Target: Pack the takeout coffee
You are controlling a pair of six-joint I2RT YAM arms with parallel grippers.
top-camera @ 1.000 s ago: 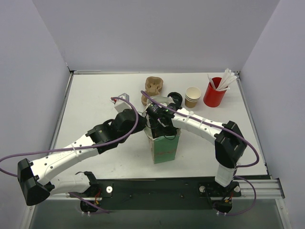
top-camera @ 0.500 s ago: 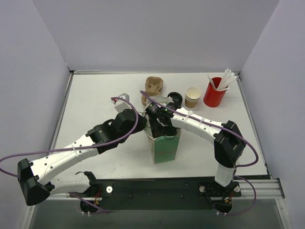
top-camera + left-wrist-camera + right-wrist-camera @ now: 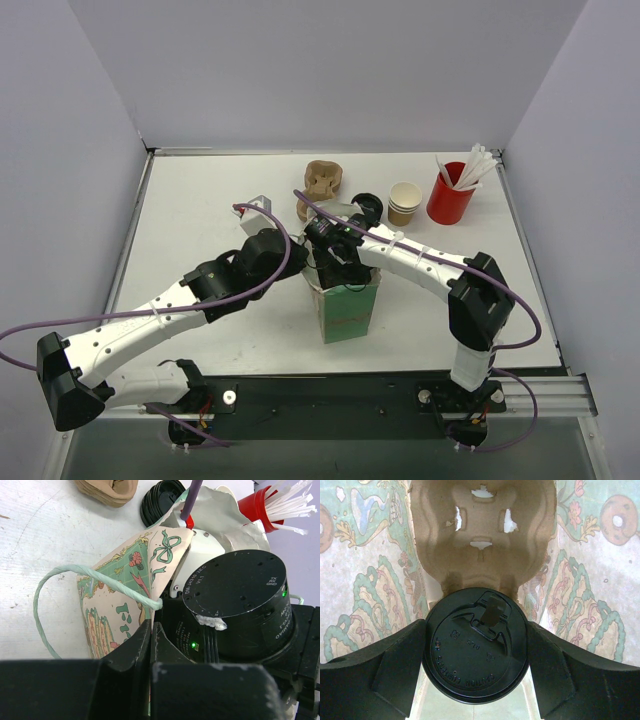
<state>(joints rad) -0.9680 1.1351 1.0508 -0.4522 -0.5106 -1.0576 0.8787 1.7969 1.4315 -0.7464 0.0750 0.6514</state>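
Observation:
The takeout coffee, a cup under a round black lid (image 3: 475, 645), hangs inside the open patterned paper bag (image 3: 365, 580). My right gripper (image 3: 475, 650) is shut on it, one finger on each side. Below it a brown pulp cup carrier (image 3: 482, 525) lies in the bag's bottom. In the top view the right gripper (image 3: 335, 262) reaches down into the mouth of the green bag (image 3: 348, 308). My left gripper (image 3: 150, 635) is shut on the bag's rim (image 3: 125, 590) beside its green handle (image 3: 75, 572), and it shows in the top view (image 3: 305, 272) too.
A stack of lidless tan cups (image 3: 404, 203), a red cup with white sticks (image 3: 450, 195), black lids (image 3: 366, 207) and pulp carriers (image 3: 323, 180) stand behind the bag. A small white object (image 3: 257, 207) is part of the left arm. Walls close the table's sides.
The right arm has stayed over the bag with the coffee still in its grip. The left arm and the bag have not visibly moved.

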